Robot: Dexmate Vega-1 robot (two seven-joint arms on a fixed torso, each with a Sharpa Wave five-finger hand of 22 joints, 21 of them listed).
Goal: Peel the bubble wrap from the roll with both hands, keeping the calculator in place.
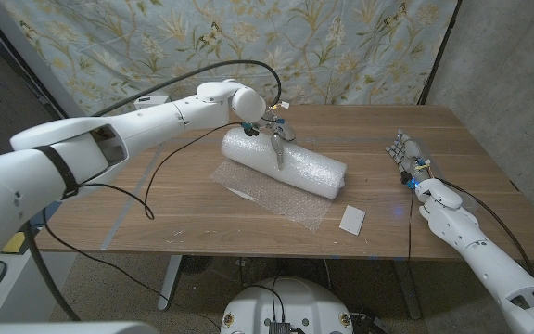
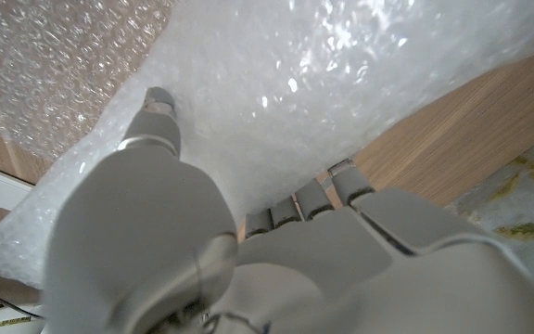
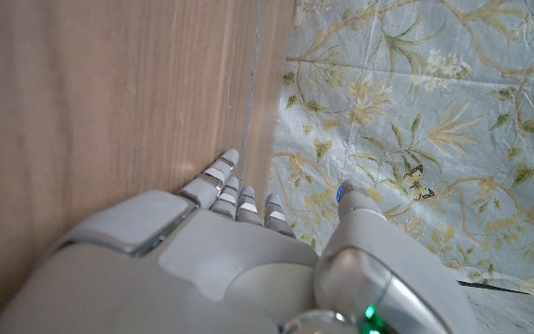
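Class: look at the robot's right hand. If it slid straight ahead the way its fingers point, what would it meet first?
Probably nothing on the table: the right hand points over bare wood toward the table's far edge, with the floral backdrop cloth beyond. Depth is unclear.

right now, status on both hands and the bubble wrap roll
Left hand on top of the bubble wrap roll, fingers over it. Right hand apart near the table's right edge, holding nothing. Small white card lies in front of the roll.

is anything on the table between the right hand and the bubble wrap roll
Nothing visible blocks it. Bare table lies between the right hand and the roll; a small white card sits nearer the front edge, off that line.
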